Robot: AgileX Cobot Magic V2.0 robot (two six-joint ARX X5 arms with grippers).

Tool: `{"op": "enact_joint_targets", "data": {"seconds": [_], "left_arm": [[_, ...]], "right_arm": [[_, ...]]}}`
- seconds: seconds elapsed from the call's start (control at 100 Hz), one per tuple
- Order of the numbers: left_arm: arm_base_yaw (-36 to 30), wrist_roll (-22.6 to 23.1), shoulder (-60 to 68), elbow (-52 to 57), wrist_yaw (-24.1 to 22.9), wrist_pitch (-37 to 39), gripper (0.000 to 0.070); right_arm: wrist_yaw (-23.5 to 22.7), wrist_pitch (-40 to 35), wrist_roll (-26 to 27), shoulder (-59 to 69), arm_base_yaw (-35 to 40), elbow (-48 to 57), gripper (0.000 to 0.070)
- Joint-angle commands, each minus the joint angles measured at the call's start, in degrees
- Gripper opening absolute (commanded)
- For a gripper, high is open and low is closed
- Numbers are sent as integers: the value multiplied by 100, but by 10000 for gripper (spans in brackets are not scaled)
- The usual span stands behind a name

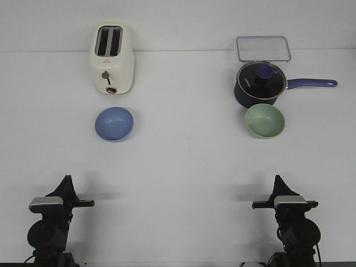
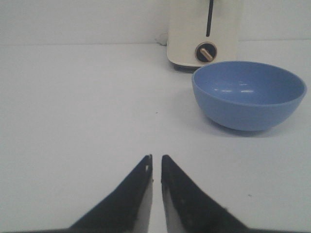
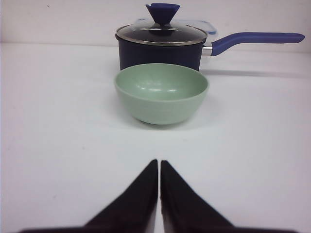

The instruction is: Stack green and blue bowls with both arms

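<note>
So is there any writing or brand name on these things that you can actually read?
Nothing can be read.
Saucepan: a small pale mark on the lid's rim, too blurred to read.
Toaster: a small reddish mark below the slots, too small to read.
Blue bowl, green bowl, clear container: no markings.

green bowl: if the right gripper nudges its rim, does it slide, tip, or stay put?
The green bowl looks rigid and probably light: small, thin-walled, matte. Its rounded sides narrow to a small base, so a push high on the rim would likely rock or tip it; a low push would more likely slide it on the smooth table. The saucepan sits close behind and may stop it.
</note>
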Motion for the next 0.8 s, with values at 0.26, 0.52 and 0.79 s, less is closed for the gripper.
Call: {"op": "enact_joint_targets", "data": {"seconds": [0.26, 0.52, 0.79], "left_arm": [[11, -31, -13, -116, 17, 81, 15], [11, -31, -13, -116, 17, 81, 15], [11, -31, -13, -116, 17, 81, 15]], "right_arm": [[-9, 90, -2, -2, 7, -13, 10], [-9, 90, -2, -2, 7, -13, 10], [-68, 79, 271, -2, 13, -13, 10]]}}
